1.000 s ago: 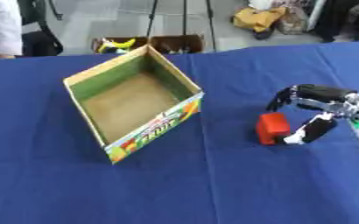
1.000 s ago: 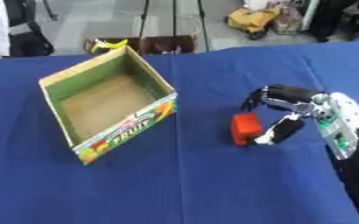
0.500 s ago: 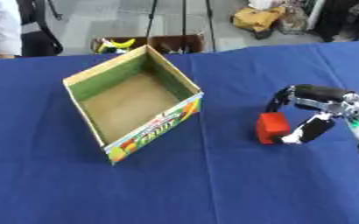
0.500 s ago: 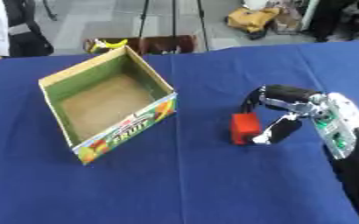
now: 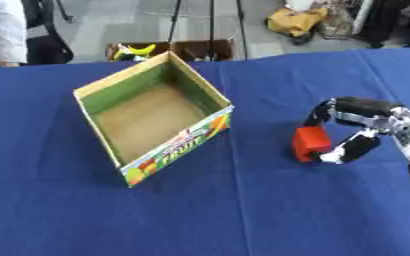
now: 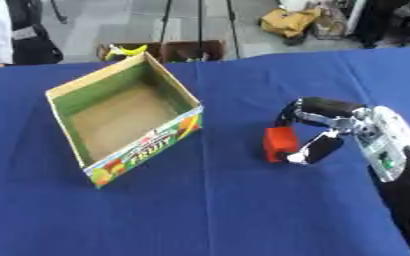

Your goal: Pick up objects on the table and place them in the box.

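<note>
A small red block (image 5: 310, 143) stands on the blue table (image 5: 243, 210), right of centre. My right hand (image 5: 359, 126) comes in from the right edge with its fingers curled over the block's top and its thumb at the lower side, pinching it. Whether the block is off the cloth I cannot tell. The open cardboard box (image 5: 152, 114), green inside with a fruit print on its front wall, sits left of centre, a gap apart from the block; nothing shows in it. My left hand appears in neither view.
Beyond the table's far edge lie a brown crate with a yellow thing (image 5: 144, 49), tripod legs and a yellow bag (image 5: 296, 20) on the floor. A person stands at the far left edge.
The right hand's fingers have closed a little more around the red block; block and box stay in place.
</note>
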Robot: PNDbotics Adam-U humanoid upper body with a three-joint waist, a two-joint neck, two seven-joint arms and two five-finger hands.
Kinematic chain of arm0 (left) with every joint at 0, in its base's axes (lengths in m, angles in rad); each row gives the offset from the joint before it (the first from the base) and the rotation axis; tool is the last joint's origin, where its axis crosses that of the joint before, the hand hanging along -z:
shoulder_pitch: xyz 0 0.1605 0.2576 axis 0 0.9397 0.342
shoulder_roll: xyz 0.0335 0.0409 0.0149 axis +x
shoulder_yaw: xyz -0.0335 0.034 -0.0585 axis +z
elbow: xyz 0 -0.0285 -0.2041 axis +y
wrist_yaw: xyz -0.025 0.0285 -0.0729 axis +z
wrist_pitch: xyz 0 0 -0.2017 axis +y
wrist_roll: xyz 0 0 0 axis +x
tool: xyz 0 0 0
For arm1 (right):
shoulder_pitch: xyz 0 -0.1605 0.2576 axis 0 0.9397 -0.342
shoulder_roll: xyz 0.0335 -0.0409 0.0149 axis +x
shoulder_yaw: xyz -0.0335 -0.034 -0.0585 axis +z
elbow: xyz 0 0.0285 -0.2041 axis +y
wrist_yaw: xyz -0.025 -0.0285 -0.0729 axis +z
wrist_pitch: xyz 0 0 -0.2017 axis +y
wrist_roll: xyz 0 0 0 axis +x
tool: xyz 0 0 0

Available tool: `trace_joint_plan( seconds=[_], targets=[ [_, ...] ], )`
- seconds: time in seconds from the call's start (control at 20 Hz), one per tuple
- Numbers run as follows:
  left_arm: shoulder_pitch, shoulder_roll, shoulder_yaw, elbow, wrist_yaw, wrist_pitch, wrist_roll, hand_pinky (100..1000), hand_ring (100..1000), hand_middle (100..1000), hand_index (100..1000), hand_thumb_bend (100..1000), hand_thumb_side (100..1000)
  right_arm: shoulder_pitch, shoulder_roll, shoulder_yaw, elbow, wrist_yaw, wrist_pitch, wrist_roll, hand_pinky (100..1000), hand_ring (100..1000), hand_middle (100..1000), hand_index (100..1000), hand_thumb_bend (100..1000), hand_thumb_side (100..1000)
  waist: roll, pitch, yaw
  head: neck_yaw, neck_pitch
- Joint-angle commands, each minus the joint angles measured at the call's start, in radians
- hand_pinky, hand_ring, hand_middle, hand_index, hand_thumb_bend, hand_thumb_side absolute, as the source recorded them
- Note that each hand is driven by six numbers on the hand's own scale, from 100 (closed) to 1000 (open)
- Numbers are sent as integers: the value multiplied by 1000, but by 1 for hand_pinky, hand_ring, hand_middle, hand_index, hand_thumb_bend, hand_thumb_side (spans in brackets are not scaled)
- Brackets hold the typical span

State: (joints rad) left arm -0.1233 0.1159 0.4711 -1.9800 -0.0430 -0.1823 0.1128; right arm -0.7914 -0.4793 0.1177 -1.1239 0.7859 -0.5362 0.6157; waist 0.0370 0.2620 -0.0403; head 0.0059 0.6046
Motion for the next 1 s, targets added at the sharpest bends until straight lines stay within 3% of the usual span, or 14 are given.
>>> trace_joint_plan(
  seconds=[0.05, 0.5, 0.65, 1.0],
  targets=[
    [-8, 24, -2, -20, 2, -2, -3, 358, 564, 640, 899, 501, 876, -18, -13, -3, -20, -11, -287, 291, 705, 696, 551, 704, 314, 383, -2, -15, 2, -4, -10],
    [-8, 24, -1, -20, 2, 0, -3, 358, 565, 640, 899, 501, 873, -40, -8, -17, -53, -48, -256, 291, 665, 646, 481, 625, 203, 348, -4, -15, -1, -9, -11],
    [-7, 23, -1, -20, 1, 1, -4, 357, 565, 640, 900, 501, 873, -54, -5, -28, -78, -58, -235, 291, 652, 631, 455, 587, 100, 330, -4, -15, -1, -9, -10],
    [-4, 23, -1, -20, 1, 1, -5, 358, 565, 641, 900, 503, 874, -91, 9, -41, -135, -70, -201, 291, 639, 617, 425, 548, 100, 351, -4, -18, 2, -13, -9]
  ],
)
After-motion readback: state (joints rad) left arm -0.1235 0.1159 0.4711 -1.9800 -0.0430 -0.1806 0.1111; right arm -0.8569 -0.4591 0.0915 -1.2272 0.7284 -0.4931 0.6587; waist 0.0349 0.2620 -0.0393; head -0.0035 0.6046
